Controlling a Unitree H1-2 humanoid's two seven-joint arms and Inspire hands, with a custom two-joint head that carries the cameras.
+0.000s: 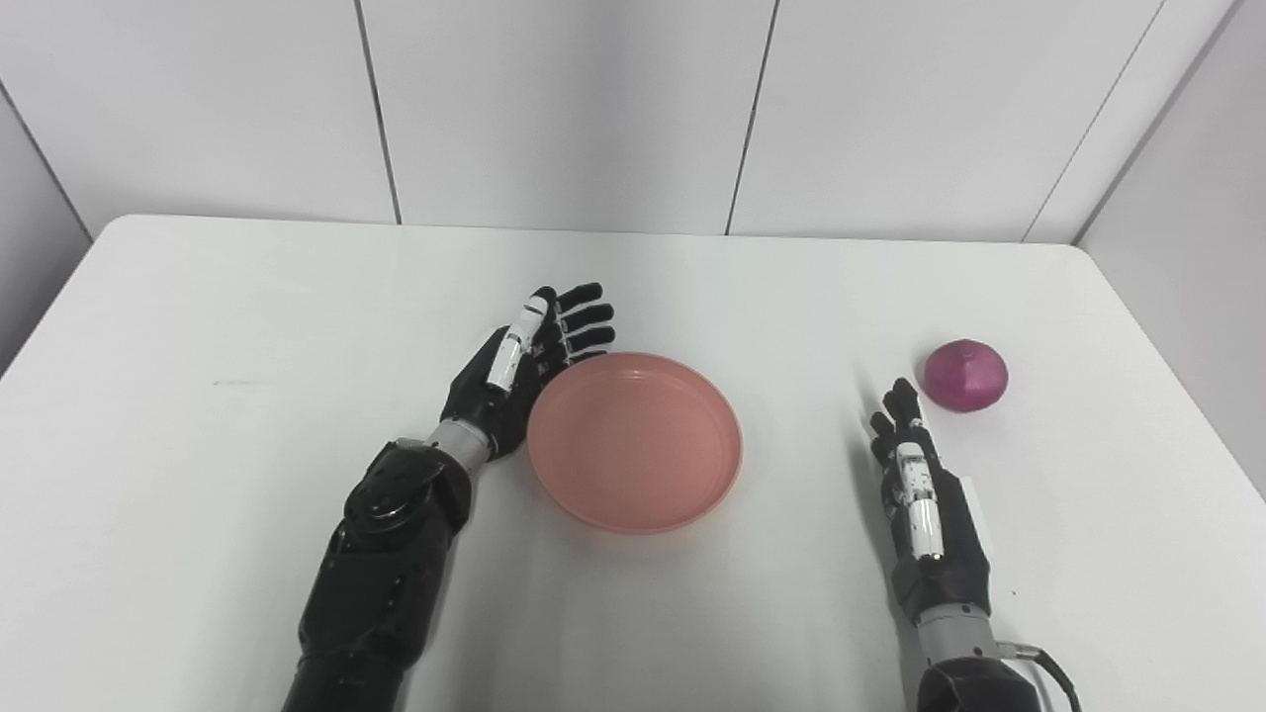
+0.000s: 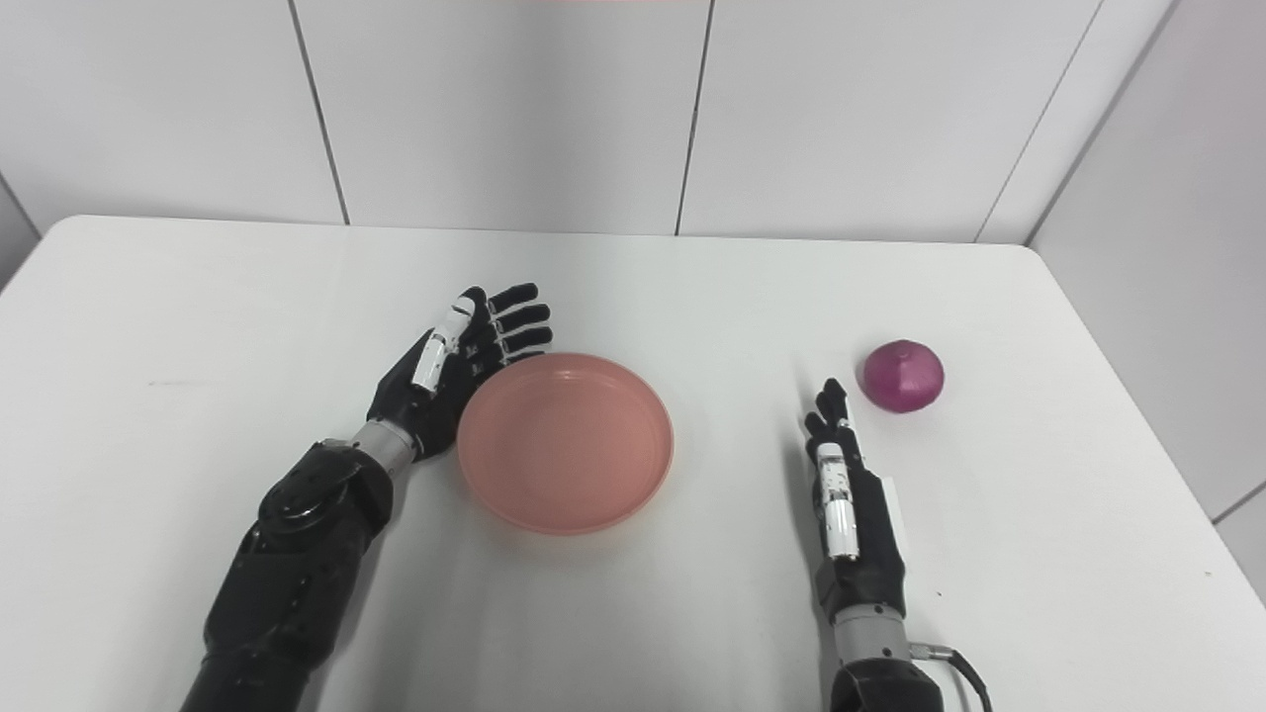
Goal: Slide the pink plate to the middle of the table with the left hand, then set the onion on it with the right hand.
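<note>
Bare table lies between right hand and onion; pink plate stands well left.

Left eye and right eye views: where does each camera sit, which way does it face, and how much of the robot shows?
Left eye view: on the head, looking down and forward at the table; both forearms enter from the bottom, left hand beside the pink plate, right hand near the onion.
Right eye view: on the head a little to the right, same downward aim; the same arms and hands show, shifted leftward in the picture.
Shared: table, plate, onion, both hands, panelled wall.
</note>
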